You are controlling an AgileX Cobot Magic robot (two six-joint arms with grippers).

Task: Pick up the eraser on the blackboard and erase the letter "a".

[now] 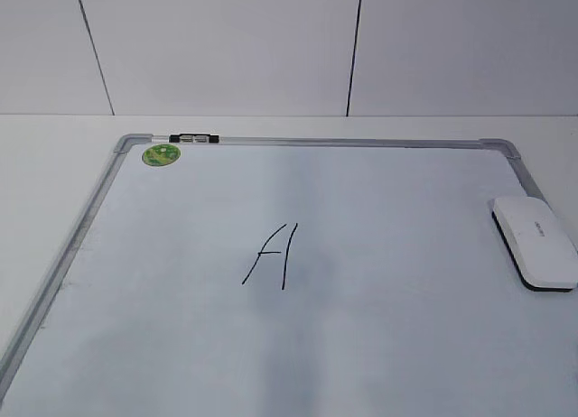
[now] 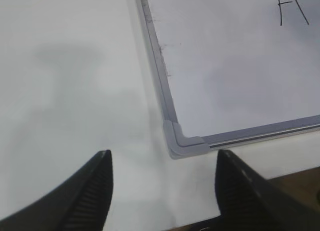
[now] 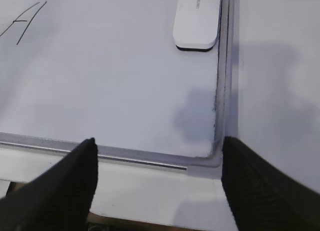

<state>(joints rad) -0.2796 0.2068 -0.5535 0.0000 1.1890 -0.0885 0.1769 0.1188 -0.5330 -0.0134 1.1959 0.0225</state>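
Note:
The blackboard (image 1: 316,143) is a white board with a silver-grey frame, lying flat on the table. The white eraser (image 1: 535,241) with its black base lies on the board's right edge; it also shows at the top of the right wrist view (image 3: 197,18). An angular capital "A" (image 1: 271,254) in black marker stands mid-board. No small lowercase "a" shows in any view. My left gripper (image 2: 165,161) is open and empty above the table at the board's near left corner (image 2: 185,143). My right gripper (image 3: 158,146) is open and empty above the near right corner (image 3: 212,158). Neither gripper shows in the exterior view.
A round green sticker (image 1: 162,154) sits at the board's far left corner, with a small black-and-white clip (image 1: 192,139) on the frame beside it. A white panelled wall (image 1: 271,47) stands behind the table. The table's front edge (image 3: 150,218) lies just below my grippers.

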